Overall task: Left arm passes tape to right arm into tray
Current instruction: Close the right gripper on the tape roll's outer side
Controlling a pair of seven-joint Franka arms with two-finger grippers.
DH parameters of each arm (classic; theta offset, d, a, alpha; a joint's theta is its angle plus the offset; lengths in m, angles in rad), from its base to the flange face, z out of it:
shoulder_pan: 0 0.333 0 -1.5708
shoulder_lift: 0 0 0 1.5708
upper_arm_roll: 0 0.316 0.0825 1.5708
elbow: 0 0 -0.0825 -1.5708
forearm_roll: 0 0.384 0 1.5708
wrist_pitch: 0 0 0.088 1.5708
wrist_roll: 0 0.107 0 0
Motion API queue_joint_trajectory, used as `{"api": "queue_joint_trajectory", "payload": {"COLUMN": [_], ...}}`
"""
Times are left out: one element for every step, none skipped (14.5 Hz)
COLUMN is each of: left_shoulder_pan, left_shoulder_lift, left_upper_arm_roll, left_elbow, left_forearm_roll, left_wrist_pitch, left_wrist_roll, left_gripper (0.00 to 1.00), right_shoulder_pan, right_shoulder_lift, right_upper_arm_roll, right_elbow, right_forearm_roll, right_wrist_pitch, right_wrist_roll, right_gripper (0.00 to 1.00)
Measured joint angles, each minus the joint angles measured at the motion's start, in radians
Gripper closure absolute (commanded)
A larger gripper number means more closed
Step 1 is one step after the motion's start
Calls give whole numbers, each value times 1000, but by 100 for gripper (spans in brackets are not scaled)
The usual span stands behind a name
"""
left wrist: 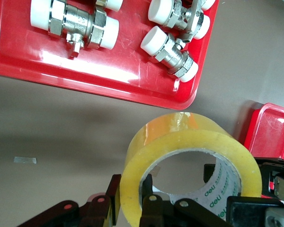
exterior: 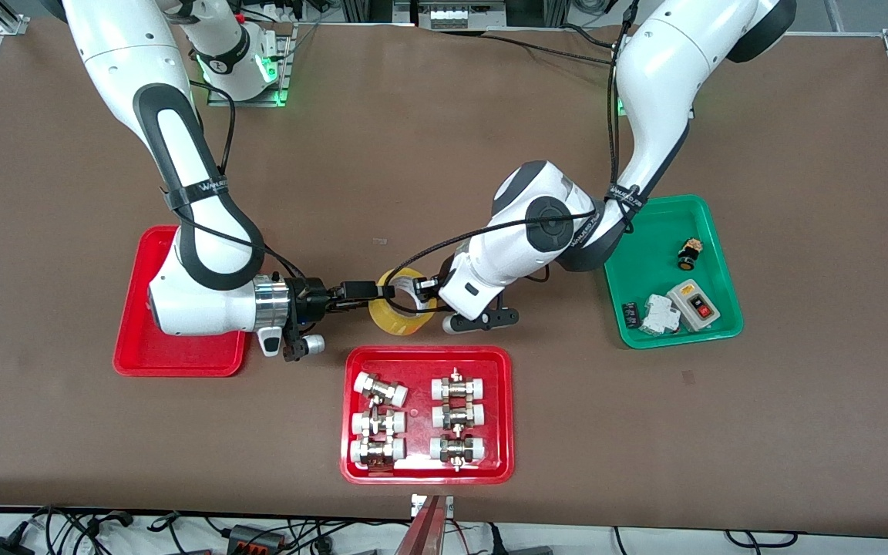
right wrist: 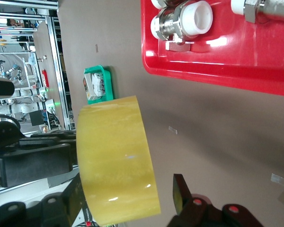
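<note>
Fittings tray (exterior: 351, 416) sits near my bench's (exterior: 444, 139) camera edge, six pipe fittings (exterior: 380, 390) inside. Green tray (exterior: 710, 223), toward left arm's end from fittings tray, holds switch box (exterior: 694, 304), small parts.

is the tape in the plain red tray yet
Not yet. The tape hangs above bare table between both grippers, clamped by the left gripper, apart from the plain red tray.

We cannot make out the small black parts (exterior: 632, 313) in the green tray (exterior: 702, 210); the right arm (exterior: 182, 154) hides much of the plain red tray (exterior: 136, 339).
</note>
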State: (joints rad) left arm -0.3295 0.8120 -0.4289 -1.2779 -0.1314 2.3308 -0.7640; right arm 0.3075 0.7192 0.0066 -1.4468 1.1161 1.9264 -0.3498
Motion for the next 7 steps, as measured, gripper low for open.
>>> {"api": "queue_joint_trajectory", "payload": {"left_shoulder_pan": [0, 0, 0, 0, 0, 0, 0], "left_shoulder_lift": [0, 0, 0, 2, 2, 2, 2], "left_upper_arm_roll": [0, 0, 0, 1, 1, 1, 1], "left_elbow": [0, 0, 0, 1, 1, 2, 2], "left_forearm_roll": [0, 0, 0, 0, 0, 0, 0], "left_wrist_pitch": [0, 0, 0, 0, 0, 0, 0], "left_wrist_roll": [0, 0, 0, 0, 0, 0, 0], "left_gripper": [98, 97, 96, 96, 95, 95, 93], "right_shoulder_pan": [-2, -3, -4, -5, -5, -5, -5], "right_shoulder_lift": [0, 0, 0, 0, 0, 0, 0], "right_upper_arm_roll": [0, 0, 0, 0, 0, 0, 0], "right_elbow": [0, 1, 2, 6, 6, 6, 6], "right_forearm_roll": [0, 0, 2, 2, 2, 2, 2], "right_wrist_pitch": [0, 0, -3, -8, -8, -8, -9], "right_wrist_roll": [0, -1, -1, -4, -10, -11, -12], "right_gripper": [50, 62, 71, 73, 77, 77, 78]}}
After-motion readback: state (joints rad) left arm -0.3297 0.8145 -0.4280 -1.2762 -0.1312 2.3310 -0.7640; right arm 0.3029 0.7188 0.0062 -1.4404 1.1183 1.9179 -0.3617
